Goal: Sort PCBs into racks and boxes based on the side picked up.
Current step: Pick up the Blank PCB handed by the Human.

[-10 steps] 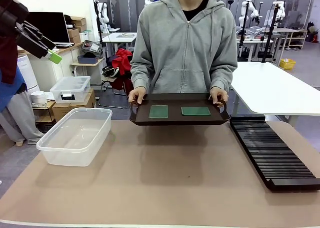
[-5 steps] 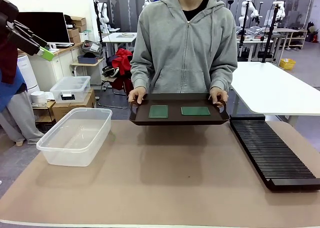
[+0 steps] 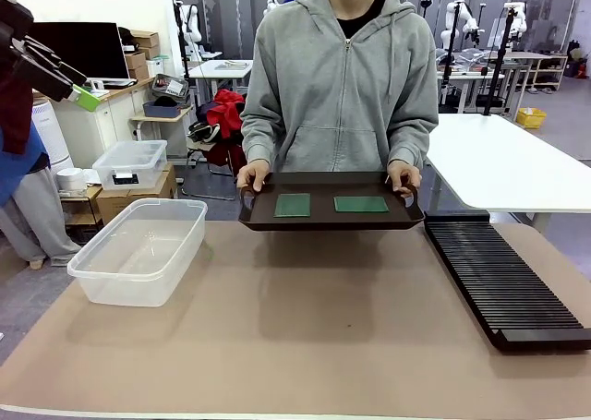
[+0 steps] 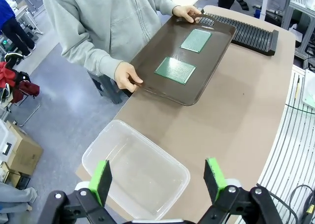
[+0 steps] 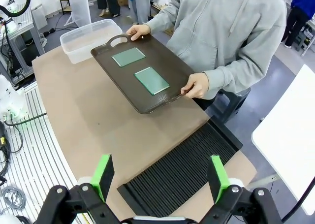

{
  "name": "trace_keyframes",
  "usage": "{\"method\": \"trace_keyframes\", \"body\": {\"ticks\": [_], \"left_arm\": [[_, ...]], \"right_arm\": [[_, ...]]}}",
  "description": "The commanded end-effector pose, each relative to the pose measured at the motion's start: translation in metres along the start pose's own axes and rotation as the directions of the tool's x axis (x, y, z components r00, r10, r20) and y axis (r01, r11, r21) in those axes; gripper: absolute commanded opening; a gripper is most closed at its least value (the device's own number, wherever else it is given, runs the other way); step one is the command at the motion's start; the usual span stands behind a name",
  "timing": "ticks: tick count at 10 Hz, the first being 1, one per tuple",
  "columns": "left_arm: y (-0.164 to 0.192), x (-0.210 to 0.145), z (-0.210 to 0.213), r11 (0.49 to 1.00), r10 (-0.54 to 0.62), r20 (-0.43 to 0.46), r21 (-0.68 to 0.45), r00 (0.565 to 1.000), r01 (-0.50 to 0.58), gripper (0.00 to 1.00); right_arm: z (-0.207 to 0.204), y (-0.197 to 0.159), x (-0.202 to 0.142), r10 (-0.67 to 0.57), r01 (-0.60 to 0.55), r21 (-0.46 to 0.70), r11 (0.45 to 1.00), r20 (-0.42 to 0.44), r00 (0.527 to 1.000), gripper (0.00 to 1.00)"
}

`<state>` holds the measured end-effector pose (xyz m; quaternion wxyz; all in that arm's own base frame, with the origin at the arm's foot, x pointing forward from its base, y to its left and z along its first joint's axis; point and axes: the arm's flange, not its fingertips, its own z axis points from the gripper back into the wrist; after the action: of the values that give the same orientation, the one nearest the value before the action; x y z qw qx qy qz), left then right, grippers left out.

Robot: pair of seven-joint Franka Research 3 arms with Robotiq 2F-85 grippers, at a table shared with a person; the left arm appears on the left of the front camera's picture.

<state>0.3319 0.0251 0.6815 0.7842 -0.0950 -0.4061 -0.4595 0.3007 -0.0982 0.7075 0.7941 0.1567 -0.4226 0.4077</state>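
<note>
9 o'clock PCB (image 3: 293, 205) and 3 o'clock PCB (image 3: 361, 203) lie flat, side by side, apart, on dark brown tray (image 3: 331, 222). Tray at table's 12 o'clock, person's hands (image 3: 252, 174) gripping both end handles; seems held clear of tabletop, hard to be sure. Black rack (image 3: 503, 277) at 3 o'clock, clear tub (image 3: 138, 249) at 9 o'clock, both on table (image 3: 314, 346). Left gripper (image 4: 157, 178) spread wide, high above tub. Right gripper (image 5: 160, 177) spread wide, above rack.
</note>
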Motion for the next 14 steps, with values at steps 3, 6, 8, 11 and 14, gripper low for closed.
{"method": "trace_keyframes", "body": {"ticks": [3,6,8,11,14], "left_arm": [[0.0012,-0.0012,0.0007,1.0,0.004,0.002,0.002,1.0,-0.004,1.0],[0.0012,-0.0012,0.0007,1.0,0.004,0.002,0.002,1.0,-0.004,1.0],[0.0012,-0.0012,0.0007,1.0,0.004,0.002,0.002,1.0,-0.004,1.0],[0.0012,-0.0012,0.0007,1.0,0.004,0.002,0.002,1.0,-0.004,1.0],[0.0012,-0.0012,0.0007,1.0,0.004,0.002,0.002,1.0,-0.004,1.0]], "right_arm": [[-0.0001,0.0,0.0002,0.005,-0.005,0.007,1.0,0.008,1.0,1.0],[-0.0001,0.0,0.0002,0.005,-0.005,0.007,1.0,0.008,1.0,1.0],[-0.0001,0.0,0.0002,0.005,-0.005,0.007,1.0,0.008,1.0,1.0],[-0.0001,0.0,0.0002,0.005,-0.005,0.007,1.0,0.008,1.0,1.0],[-0.0001,0.0,0.0002,0.005,-0.005,0.007,1.0,0.008,1.0,1.0]]}}
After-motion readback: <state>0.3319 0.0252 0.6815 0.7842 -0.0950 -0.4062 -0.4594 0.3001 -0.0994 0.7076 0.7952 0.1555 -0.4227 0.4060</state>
